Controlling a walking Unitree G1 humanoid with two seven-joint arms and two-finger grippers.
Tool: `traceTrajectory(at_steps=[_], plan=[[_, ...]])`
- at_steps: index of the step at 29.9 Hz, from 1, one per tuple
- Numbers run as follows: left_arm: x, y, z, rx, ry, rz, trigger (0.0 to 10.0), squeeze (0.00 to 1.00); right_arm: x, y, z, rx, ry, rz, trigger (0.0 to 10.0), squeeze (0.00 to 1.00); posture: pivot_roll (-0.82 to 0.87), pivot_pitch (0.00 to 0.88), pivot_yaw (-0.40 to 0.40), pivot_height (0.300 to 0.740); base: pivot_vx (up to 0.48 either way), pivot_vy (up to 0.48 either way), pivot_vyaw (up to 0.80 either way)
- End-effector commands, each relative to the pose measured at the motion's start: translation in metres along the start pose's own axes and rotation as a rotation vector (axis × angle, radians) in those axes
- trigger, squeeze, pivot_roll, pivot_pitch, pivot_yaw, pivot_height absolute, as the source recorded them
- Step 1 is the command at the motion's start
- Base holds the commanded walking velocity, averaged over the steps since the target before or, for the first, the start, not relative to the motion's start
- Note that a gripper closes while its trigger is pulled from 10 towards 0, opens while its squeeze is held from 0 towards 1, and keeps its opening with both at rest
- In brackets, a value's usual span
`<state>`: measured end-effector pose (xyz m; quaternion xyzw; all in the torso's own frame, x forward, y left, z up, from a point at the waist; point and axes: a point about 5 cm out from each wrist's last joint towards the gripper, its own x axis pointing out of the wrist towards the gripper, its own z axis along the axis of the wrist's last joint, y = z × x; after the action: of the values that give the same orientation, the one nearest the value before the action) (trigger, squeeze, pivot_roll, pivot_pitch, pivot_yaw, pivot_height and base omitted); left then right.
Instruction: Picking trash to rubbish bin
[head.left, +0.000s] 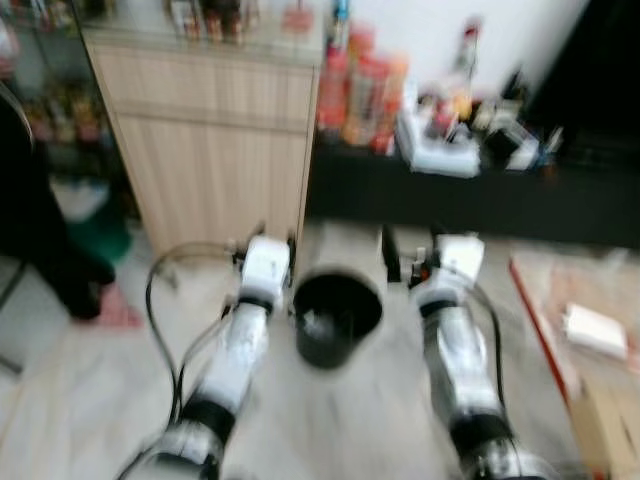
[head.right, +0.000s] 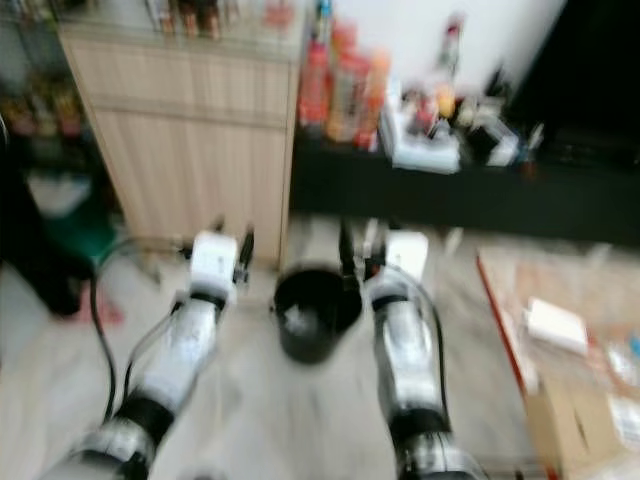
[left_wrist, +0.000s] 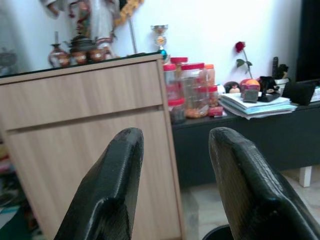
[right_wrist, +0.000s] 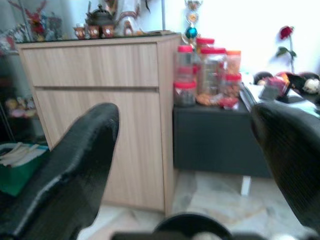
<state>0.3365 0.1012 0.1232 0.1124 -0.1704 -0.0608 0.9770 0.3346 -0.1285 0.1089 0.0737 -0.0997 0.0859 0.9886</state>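
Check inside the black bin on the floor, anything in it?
The black bin holds a small pale scrap near its bottom; blur hides what it is. The near wall covers the rest of its floor. Left end effector and right end effector flank it, both open.

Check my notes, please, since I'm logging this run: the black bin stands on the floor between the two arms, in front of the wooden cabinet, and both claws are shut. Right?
Not quite. The bin does stand on the floor between the arms, before the wooden cabinet, but both claws are open: the wrist views show the left claw and right claw with fingers spread apart.
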Motion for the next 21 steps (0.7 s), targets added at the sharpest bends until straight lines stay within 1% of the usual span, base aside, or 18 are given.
traceTrajectory(at_steps=[1,3,21], plan=[[-0.0002,-0.0059,0.0021,-0.017,-0.008,-0.011,10.0,0.0,-0.0013,-0.0075,0.0005,-0.006,0.003,-0.02,10.0,0.0,0.04,0.094,-0.136,0.74,-0.24,0.0,0.0],[-0.0004,-0.0062,0.0022,-0.018,-0.009,-0.012,10.0,0.0,-0.0015,-0.0075,0.0004,-0.007,0.003,-0.019,10.0,0.0,0.04,0.094,-0.137,0.74,-0.24,0.0,0.0],[-0.0007,-0.008,0.002,-0.022,-0.008,-0.021,10.0,0.0,-0.0018,-0.006,0.0003,-0.007,0.003,-0.014,10.0,0.0,0.04,0.095,-0.138,0.74,0.0,0.0,0.0]])
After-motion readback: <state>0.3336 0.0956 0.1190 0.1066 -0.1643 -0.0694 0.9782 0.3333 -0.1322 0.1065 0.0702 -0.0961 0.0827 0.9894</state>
